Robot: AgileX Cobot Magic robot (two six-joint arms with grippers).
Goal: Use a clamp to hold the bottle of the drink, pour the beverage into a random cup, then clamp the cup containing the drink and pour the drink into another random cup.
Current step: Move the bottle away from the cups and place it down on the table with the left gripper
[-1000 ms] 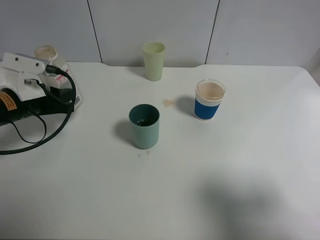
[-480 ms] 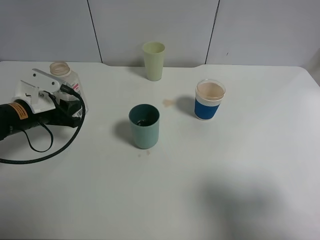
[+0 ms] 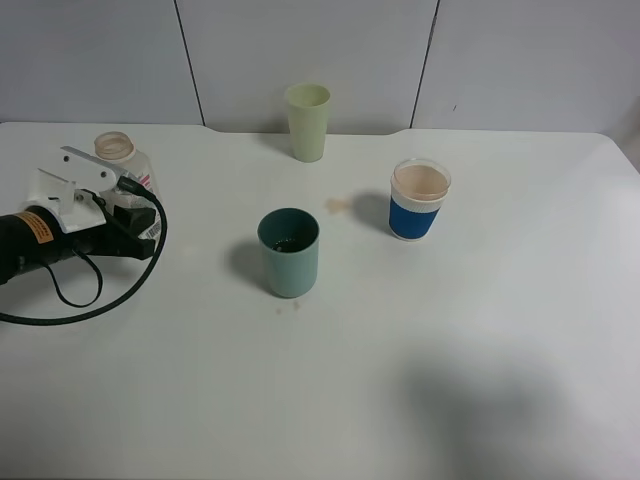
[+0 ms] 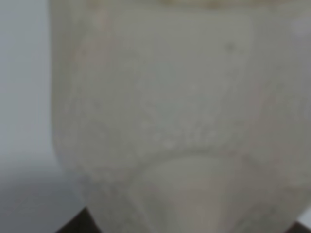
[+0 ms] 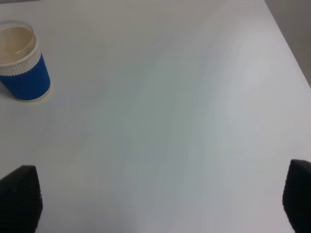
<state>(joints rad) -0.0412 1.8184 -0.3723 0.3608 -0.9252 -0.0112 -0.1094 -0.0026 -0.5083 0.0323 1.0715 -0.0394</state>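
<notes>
Far left of frame: left clamp [image 3: 128,205] clenched on clear bottle [image 3: 115,150]. Right clamp [image 5: 160,206] released, fingertips [image 5: 19,199] wide apart over white table [image 5: 170,97].

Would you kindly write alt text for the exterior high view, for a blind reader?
The left pincer grips a clear bottle at the left of the table. A teal cup stands mid-table, a blue-banded cup holding tan liquid to its right, and a pale green cup at the back.

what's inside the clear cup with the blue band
Through the open top of the clear blue-banded cup a pale brown liquid shows. The cup's coloured lower half hides how deep the liquid goes, and the bottom cannot be seen.
</notes>
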